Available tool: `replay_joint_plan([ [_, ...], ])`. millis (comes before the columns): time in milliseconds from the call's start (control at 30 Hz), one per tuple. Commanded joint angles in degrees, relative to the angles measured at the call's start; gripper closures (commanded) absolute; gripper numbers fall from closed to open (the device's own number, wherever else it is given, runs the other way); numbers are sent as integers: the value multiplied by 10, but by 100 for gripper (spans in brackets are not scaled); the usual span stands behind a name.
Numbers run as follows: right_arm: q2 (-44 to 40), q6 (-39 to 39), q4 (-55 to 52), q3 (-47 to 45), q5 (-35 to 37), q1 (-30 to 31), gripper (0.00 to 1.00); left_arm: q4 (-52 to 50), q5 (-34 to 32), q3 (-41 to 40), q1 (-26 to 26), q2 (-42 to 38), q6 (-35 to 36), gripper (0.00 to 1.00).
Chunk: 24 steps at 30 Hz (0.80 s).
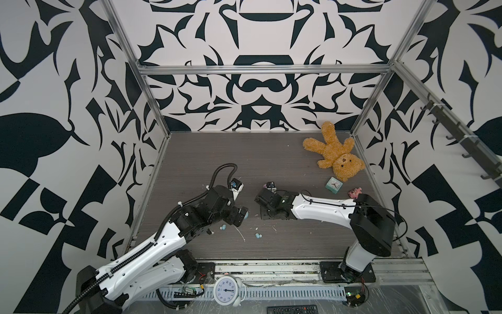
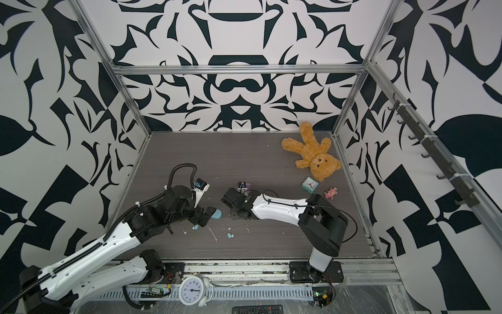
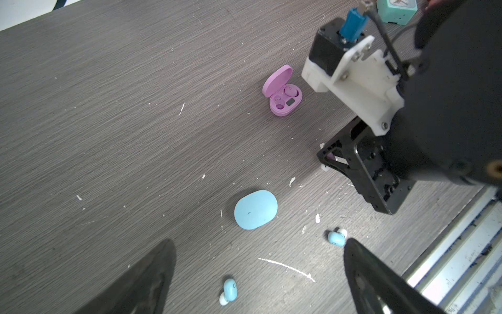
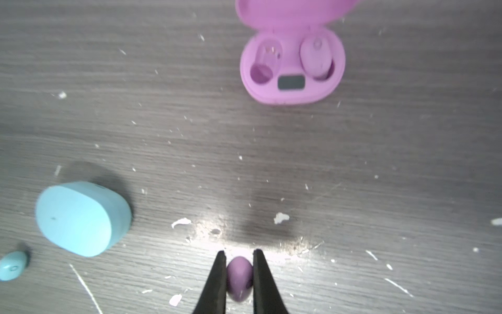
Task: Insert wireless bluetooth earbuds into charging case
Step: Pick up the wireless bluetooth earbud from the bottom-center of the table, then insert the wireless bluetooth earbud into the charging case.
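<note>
My right gripper [image 4: 239, 252] is shut on a pink earbud [image 4: 239, 276], held just above the table. Ahead of it the pink charging case [image 4: 293, 68] lies with its lid open. One pink earbud [image 4: 316, 57] sits in one socket and the other socket [image 4: 264, 62] is empty. The blue charging case [image 3: 255, 209] lies closed on the table. Two blue earbuds [image 3: 230, 291] [image 3: 336, 237] lie loose near it. My left gripper [image 3: 259, 244] hovers open over them, holding nothing. In both top views the two grippers [image 1: 239, 217] [image 2: 235, 214] face each other mid-table.
A teddy bear [image 1: 335, 152], a small teal clock [image 1: 334, 185] and a pink toy [image 1: 354, 192] lie at the back right. White scraps [image 3: 285, 265] litter the wood table. A metal rail [image 3: 448, 261] runs along the front edge, with a white alarm clock [image 1: 225, 289] beyond it.
</note>
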Motion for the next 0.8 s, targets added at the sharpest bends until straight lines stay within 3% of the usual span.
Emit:
replay_joint_plan([
  [0,-1,-37,-28,42,22,-28,85,3,-3,-4,-1,-3,4,1],
  [333,64,-109,-64,138,27,-88,85,3,-8,-7,-1,-10,5,1],
  [767,137,-145,-88,209,39,-102,86,3,-8,-7,-1,-12,6,1],
])
